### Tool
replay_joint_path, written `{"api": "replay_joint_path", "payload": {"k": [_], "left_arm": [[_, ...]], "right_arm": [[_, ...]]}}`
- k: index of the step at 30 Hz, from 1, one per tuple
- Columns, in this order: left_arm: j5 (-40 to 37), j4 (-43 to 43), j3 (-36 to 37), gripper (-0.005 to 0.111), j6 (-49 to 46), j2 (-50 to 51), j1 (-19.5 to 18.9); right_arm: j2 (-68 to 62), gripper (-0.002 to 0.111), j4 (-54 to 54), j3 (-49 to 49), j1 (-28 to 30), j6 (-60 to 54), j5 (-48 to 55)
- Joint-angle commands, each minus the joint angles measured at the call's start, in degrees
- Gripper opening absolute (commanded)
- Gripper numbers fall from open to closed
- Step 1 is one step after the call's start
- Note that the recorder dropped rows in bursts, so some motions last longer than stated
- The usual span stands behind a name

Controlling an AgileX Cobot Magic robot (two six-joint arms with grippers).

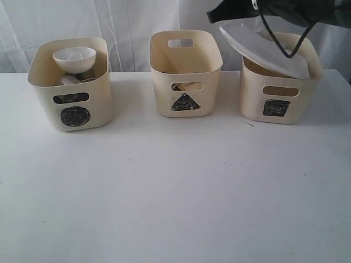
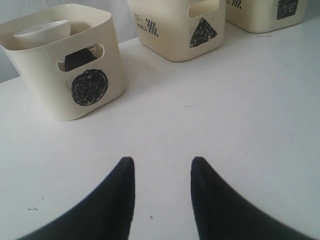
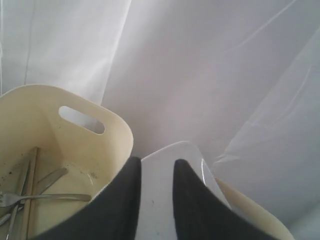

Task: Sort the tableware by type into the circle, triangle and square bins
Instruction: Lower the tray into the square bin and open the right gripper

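Note:
The large white plate [image 1: 263,46] lies tilted across the rim of the square bin [image 1: 252,104] at the right. My right gripper [image 1: 219,15] hangs just above it. In the right wrist view the right gripper [image 3: 156,162] stands open, with the plate [image 3: 157,195] showing in the gap. The circle bin [image 1: 41,93] holds a white bowl [image 1: 74,58] on top of steel pieces. The triangle bin [image 1: 164,87] holds forks [image 3: 45,197]. My left gripper [image 2: 162,160] is open and empty over bare table, in front of the circle bin [image 2: 40,85].
The three bins stand in a row at the back of the white table [image 1: 175,192], with a white curtain [image 1: 126,22] behind them. A cable [image 1: 274,38] hangs from the right arm over the plate. The triangle bin [image 2: 170,40] and square bin [image 2: 260,20] show beyond the left gripper.

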State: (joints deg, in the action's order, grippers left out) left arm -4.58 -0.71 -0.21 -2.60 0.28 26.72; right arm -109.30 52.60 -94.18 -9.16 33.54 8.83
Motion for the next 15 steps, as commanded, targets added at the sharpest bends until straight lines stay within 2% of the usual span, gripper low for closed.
{"api": "replay_joint_path", "payload": {"k": [1, 6, 15], "left_arm": [[0.1, 0.7, 0.2, 0.043, 0.0, -0.3, -0.1], [0.1, 0.7, 0.2, 0.043, 0.0, -0.3, -0.1], [0.1, 0.7, 0.2, 0.043, 0.0, -0.3, -0.1]], "right_arm": [[2.4, 0.023, 0.3, -0.5, 0.5, 0.0, 2.0], [6.9, 0.023, -2.2, 0.7, 0.5, 0.0, 7.2], [22.1, 0.023, -4.8, 18.5, 0.5, 0.1, 4.5]]}}
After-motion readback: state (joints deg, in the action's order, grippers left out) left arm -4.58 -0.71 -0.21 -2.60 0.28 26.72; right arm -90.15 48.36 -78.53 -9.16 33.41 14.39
